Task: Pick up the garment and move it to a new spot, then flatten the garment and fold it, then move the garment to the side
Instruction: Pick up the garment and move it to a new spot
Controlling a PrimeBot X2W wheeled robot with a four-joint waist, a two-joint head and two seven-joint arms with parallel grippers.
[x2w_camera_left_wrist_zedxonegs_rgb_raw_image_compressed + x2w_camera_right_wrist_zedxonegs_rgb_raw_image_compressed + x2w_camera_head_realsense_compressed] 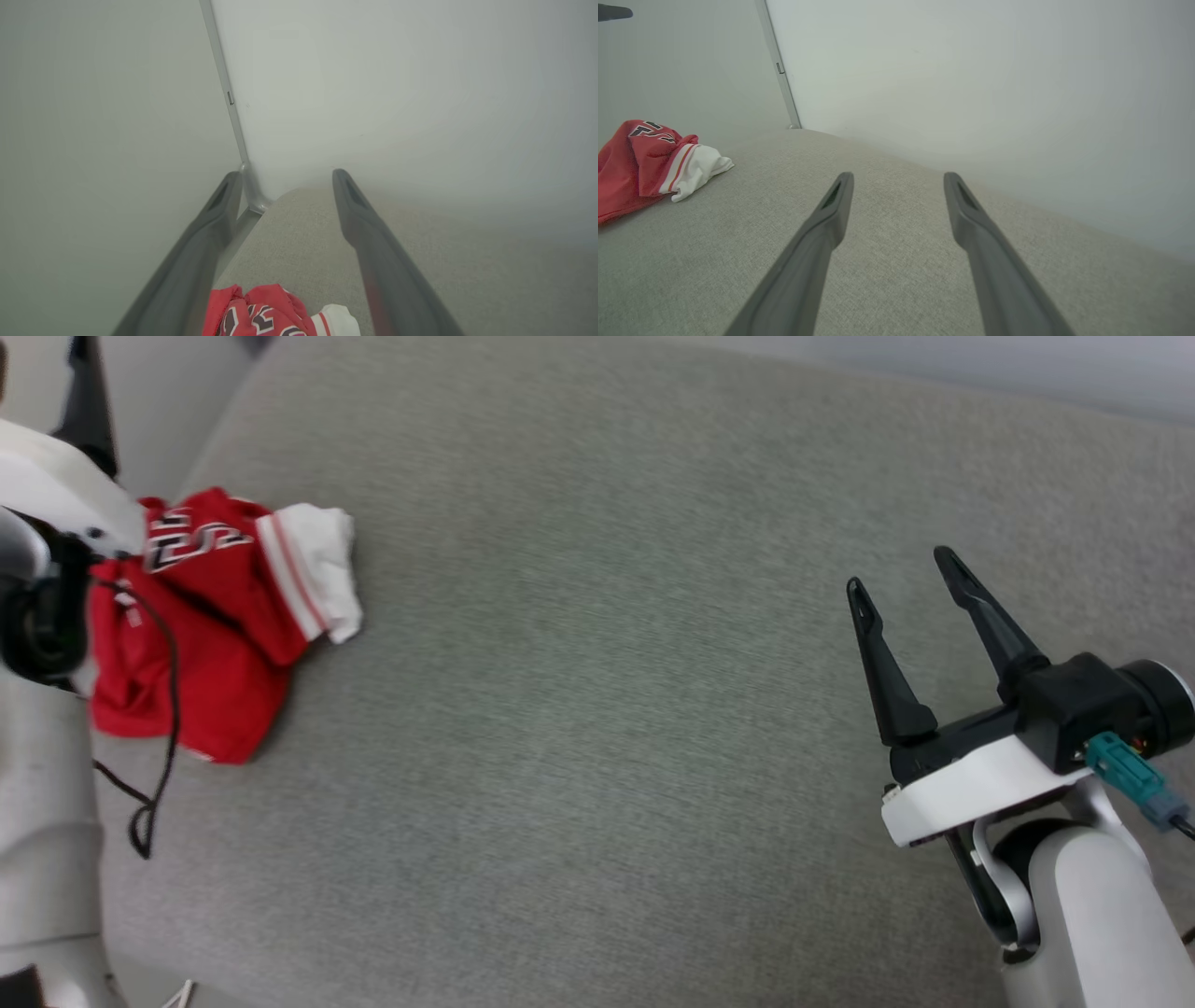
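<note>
1. Shirt (215,616): red and crumpled in a heap, with the white striped cuff on its right side and black-and-white lettering facing up. It lies at the far left of the grey fabric surface (597,728), near the back corner.
2. Left gripper (286,175): jaws spread wide, holding nothing. The shirt sits low between the fingers, whose tips point past it toward the wall (420,93). Can't tell if they touch the cloth.
3. Right gripper (898,571): jaws spread, empty, over bare fabric on the right, well apart from the shirt.
4. Black cable (170,709): hangs off the left arm across the shirt's left part.
</note>
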